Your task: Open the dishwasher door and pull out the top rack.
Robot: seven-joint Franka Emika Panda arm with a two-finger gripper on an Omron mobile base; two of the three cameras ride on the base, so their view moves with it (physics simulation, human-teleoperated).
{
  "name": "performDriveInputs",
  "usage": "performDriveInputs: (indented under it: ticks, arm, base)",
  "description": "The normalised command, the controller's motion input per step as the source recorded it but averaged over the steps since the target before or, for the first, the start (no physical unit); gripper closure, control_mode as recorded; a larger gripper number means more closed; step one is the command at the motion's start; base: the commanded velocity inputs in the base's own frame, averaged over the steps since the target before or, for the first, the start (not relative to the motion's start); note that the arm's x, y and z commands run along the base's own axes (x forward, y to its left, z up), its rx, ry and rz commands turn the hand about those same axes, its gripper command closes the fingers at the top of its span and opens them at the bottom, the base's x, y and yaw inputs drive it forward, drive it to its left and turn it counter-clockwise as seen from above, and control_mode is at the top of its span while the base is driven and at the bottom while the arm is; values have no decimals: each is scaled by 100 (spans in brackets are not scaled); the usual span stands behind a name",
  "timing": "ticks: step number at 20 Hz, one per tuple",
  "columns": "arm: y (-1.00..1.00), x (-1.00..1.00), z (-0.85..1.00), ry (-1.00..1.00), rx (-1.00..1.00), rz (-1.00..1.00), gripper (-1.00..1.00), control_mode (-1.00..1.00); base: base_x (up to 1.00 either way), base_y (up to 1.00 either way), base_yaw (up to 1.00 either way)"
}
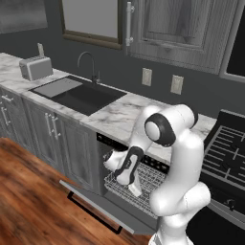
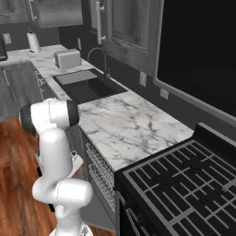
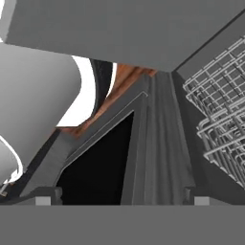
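The arm's forearm [image 1: 128, 165] covers part of the top rack [image 1: 153, 179]. The stove grates [image 1: 228, 150] are cut off by the picture's right edge. The fingers can be seen below the hand.

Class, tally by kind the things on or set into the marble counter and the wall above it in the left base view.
Toaster: 1
Sink: 1
Faucet: 1
Wall outlets: 3
Total: 6

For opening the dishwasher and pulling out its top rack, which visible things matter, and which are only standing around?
Belong to the job:
- dishwasher door, folded down open
- top rack, still pushed in
- tool, open, in front of the rack

Only standing around:
- toaster
- sink and faucet
- stove grates
- paper towel roll
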Motion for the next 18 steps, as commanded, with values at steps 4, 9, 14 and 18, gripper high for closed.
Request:
performDriveInputs:
  ticks: [4, 9, 14, 18]
  arm:
    - [0, 8, -51, 7, -17, 2, -100, -100]
    - [0, 11, -13, 9, -12, 16, -100, -100]
    - [0, 41, 7, 26, -1, 8, -100, -100]
    - [-5, 46, 0, 32, -3, 6, -100, -100]
  base:
    - [0, 0, 0]
    - [0, 0, 0]
    - [0, 0, 0]
    - [0, 0, 0]
